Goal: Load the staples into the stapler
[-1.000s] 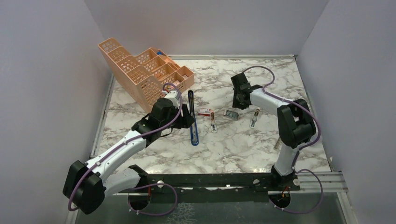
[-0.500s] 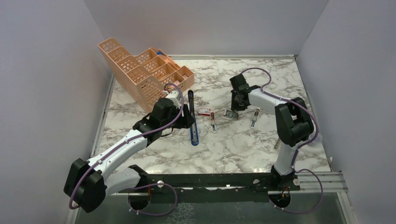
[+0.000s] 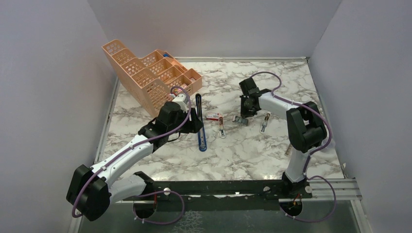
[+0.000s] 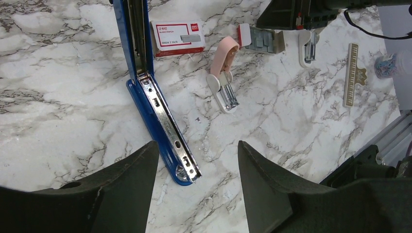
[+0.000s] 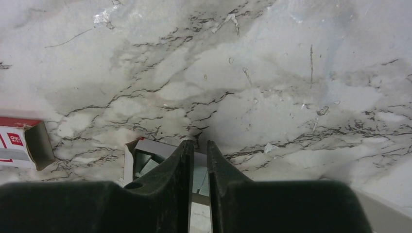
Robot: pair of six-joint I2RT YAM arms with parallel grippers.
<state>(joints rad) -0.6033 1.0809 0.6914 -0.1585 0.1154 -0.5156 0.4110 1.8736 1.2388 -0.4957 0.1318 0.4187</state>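
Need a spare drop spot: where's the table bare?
Bare: near strip between the stapler and the black base rail; far stretch right of the peach organiser. Crowded: middle row, stapler through red-and-white box, staples, small white tool.

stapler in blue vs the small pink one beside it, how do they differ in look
The blue stapler is much longer than the pink one. The blue stapler is blue at both ends; the pink one has a pink arm and a white base. Both lie hinged open on the marble table, metal channels showing.
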